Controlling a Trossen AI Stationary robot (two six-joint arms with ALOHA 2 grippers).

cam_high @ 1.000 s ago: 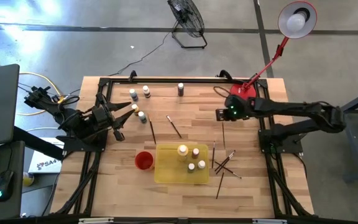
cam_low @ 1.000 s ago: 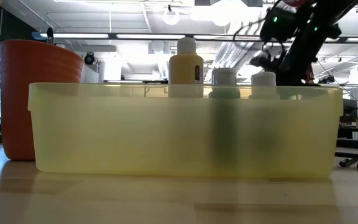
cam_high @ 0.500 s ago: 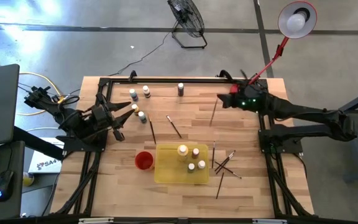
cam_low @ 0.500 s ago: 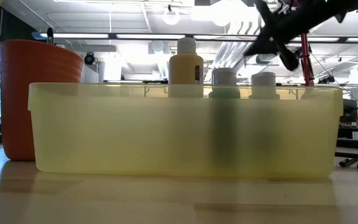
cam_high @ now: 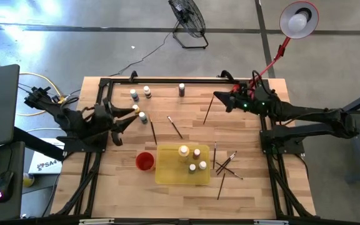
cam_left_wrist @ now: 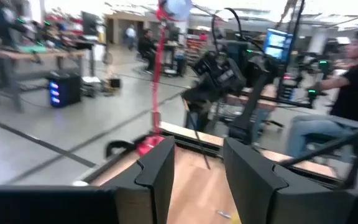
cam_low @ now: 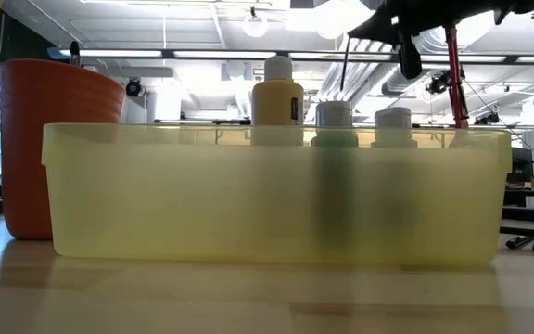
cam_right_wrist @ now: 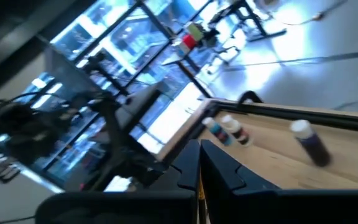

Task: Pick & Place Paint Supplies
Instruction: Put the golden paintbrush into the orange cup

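My right gripper (cam_high: 218, 97) is up over the table's far right part, shut on a thin dark paintbrush (cam_high: 209, 111). The low view shows that paintbrush (cam_low: 344, 67) hanging high above the yellow tray (cam_low: 248, 213). Several paint bottles (cam_high: 192, 159) stand upright in the tray (cam_high: 162, 177). More bottles (cam_high: 140, 94) stand on their bases near the far edge, and one dark bottle (cam_high: 181, 89) stands beside them. My left gripper (cam_high: 127, 118) is at the table's left side, open, with nothing between its fingers (cam_left_wrist: 157, 174). My right gripper pinches the paintbrush at its upper end (cam_high: 214, 97) between the two fingers. The fingers lie about level and point toward the table's left. The brush hangs slanting below them, clear of the table.
A red cup (cam_high: 144, 161) stands just left of the tray. Loose brushes lie right of the tray (cam_high: 227, 165) and in the middle of the table (cam_high: 175, 127). Two bottles (cam_high: 140, 113) stand close to my left gripper. A red lamp (cam_high: 274, 59) rises at the far right corner.
My right gripper has risen and gone toward the far edge, tipping from pointing down to level. The paintbrush has come up with it, lifted clear of the table and now hanging. My left gripper has rolled a little in place.
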